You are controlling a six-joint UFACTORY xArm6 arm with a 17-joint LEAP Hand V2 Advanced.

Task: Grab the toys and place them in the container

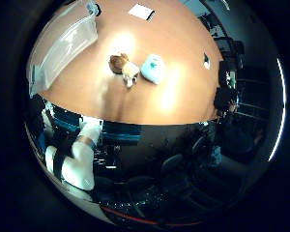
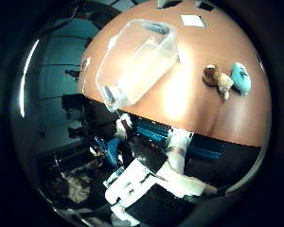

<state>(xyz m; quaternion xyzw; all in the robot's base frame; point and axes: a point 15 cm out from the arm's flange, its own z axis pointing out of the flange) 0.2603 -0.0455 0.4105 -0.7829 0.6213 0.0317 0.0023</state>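
We see the orange counter (image 2: pixel 189 104) well below the hand (image 2: pixel 146 179), whose finger state we cannot tell. The clear container (image 2: pixel 137 61) lies upper centre; the brown plush toy (image 2: pixel 217 78) and teal toy (image 2: pixel 241 78) touch at upper right.

Clear plastic container (image 2: pixel 137 61), plush toys (image 1: pixel 123 66), glossy table (image 1: pixel 183 96).

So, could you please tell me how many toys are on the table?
2: a brown plush toy and a light blue toy, side by side on the table, apart from the clear container. None appears hidden.
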